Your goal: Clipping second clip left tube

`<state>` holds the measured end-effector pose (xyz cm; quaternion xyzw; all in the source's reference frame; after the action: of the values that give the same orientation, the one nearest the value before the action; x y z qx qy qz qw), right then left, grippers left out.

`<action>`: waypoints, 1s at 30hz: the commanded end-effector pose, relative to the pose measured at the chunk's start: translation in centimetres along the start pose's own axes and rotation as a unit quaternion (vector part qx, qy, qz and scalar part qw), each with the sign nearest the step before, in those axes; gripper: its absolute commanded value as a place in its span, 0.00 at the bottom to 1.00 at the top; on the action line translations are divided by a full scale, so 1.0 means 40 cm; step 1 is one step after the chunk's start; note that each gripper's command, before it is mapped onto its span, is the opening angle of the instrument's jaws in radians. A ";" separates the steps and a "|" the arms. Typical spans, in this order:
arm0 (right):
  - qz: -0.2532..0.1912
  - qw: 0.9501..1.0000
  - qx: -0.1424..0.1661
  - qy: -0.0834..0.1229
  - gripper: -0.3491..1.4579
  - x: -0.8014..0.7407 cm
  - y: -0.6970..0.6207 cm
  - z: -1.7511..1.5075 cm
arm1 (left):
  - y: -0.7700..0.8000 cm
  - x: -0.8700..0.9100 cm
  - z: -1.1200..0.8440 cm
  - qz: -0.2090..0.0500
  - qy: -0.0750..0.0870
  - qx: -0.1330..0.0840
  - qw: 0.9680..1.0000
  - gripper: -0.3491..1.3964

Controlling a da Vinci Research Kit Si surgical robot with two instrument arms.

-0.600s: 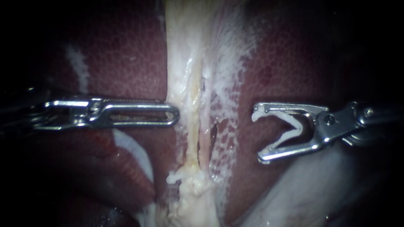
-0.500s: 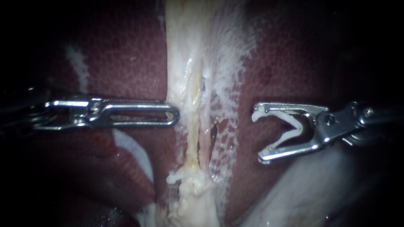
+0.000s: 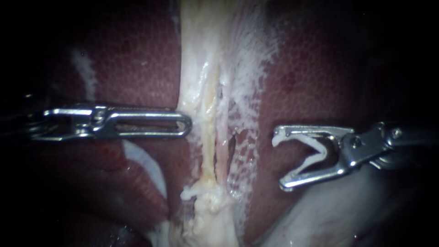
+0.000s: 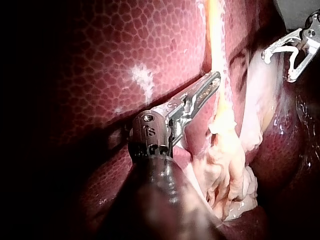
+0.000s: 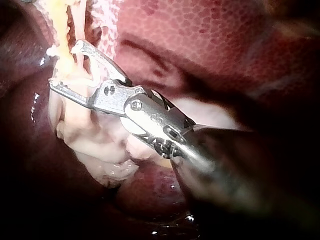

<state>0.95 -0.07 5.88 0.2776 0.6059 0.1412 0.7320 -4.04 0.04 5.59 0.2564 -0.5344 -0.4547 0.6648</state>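
Two thin tubes run side by side down a pale strand of tissue in the endoscope view: a yellowish left tube (image 3: pixel 208 137) and a pinker right tube (image 3: pixel 222 137). My left instrument (image 3: pixel 187 124) comes in level, its slotted jaws shut, tip against the strand's left edge; the left wrist view shows the same left instrument (image 4: pixel 214 80) beside the yellow tube (image 4: pixel 217 60). My right instrument (image 3: pixel 278 160) stands off to the right of the tubes, apart from them. Its jaws are spread wide and hold an open white clip (image 3: pixel 320 148), mouth toward the tubes. The right instrument (image 5: pixel 64 65) nears the pale tissue.
Dark red liver (image 3: pixel 137 68) lies on both sides of the strand. A frayed lump of pale tissue (image 3: pixel 206 196) hangs at the strand's lower end. Whitish tissue (image 3: pixel 329 210) sits below my right instrument, and a pale flap (image 3: pixel 146 164) below my left.
My right instrument with its clip has dropped a little lower beside the tubes. My left instrument has shifted slightly up and back to the left. The tissue at its tip has moved slightly left.
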 end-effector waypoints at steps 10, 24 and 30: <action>0.037 0.999 0.018 -0.016 0.52 -0.0091 0.0008 0.0138 | -0.0065 -0.0085 -0.0078 -0.011 -0.018 0.006 1.000 0.00; 0.055 0.997 0.033 -0.031 0.52 -0.0163 0.0051 0.0296 | -0.0092 -0.0078 -0.0081 -0.014 -0.019 0.005 1.000 0.00; 0.050 0.997 0.038 -0.034 0.52 -0.0181 0.0069 0.0341 | -0.0098 -0.0076 -0.0081 -0.013 -0.019 0.005 1.000 0.00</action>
<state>2.16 -0.57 6.79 0.3396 0.5699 0.1452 0.7340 -3.87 0.07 5.03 0.2580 -0.5455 -0.4659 0.6471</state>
